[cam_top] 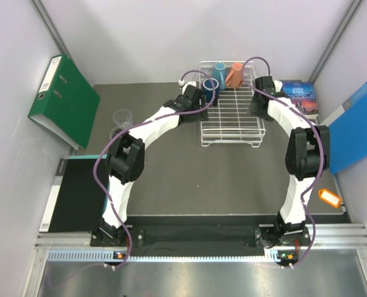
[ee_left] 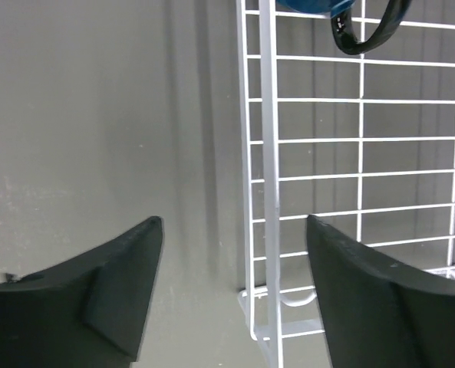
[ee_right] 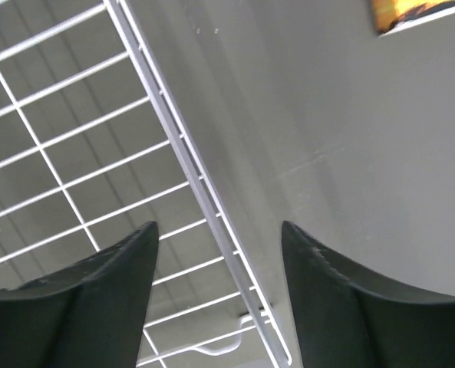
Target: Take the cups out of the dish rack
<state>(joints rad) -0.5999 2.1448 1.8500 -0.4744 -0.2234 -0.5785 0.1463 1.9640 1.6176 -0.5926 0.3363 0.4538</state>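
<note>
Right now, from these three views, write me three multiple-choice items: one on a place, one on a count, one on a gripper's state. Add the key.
1. The two clear glasses stand
A. on the table, left of the rack
B. inside the rack, at its near end
C. inside the rack, at its far end

2. How many mugs sit in the rack?
A. one
B. two
C. three

3. The left gripper is
A. shut on a mug
B. open, with its fingers on either side of the rack's left rim
C. open, directly above the glasses

Key:
1 A: the top view shows both glasses on the table beside the left arm.
2 C: a dark-blue, a light-blue and an orange one stand at the far end.
3 B: the left wrist view shows the rim in the gap between the fingers.
</note>
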